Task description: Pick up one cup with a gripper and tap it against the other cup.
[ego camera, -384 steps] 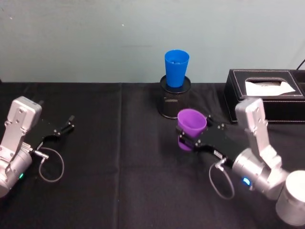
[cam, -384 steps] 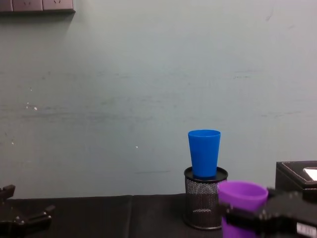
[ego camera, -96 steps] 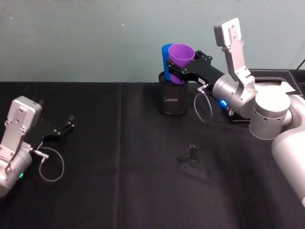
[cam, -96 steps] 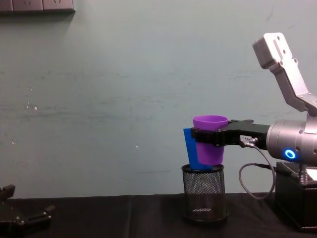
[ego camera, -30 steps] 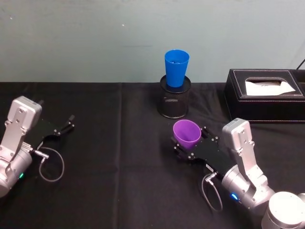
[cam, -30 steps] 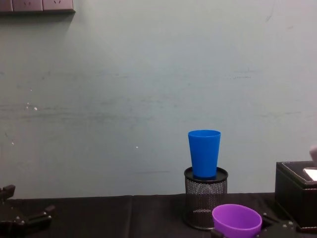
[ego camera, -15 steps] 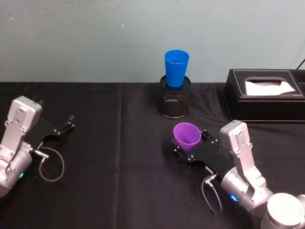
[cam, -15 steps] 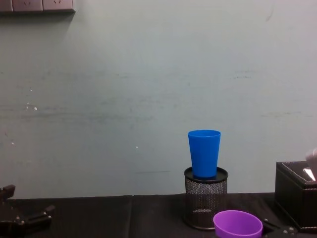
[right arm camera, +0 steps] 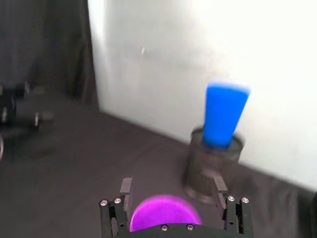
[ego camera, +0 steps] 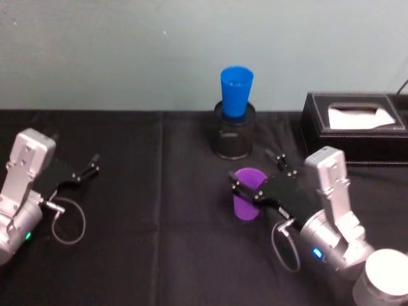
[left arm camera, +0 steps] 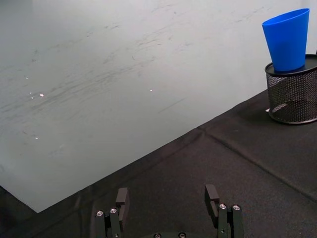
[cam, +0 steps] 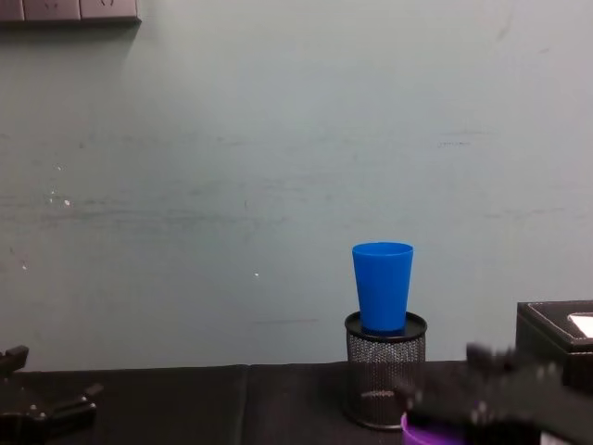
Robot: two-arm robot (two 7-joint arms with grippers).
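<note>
Purple cup (ego camera: 247, 199), smooth plain taper, upright near table centre, between spread fingers of right gripper (ego camera: 258, 180). Blue cup (ego camera: 236, 91) upright on mesh holder (ego camera: 233, 140) toward back edge. Left gripper (ego camera: 89, 167) spread, idle near left edge.

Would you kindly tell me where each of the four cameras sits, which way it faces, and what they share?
Head view: high, looking down at the black table, both grippers, left gripper, right gripper around the purple plastic cup.
Chest view: low, facing the wall; bright blue plastic cup on the black mesh holder.
Left wrist view: past its open fingers toward that holder.
Right wrist view: over the purple cup toward the blue one.
All four share the blue cup.
</note>
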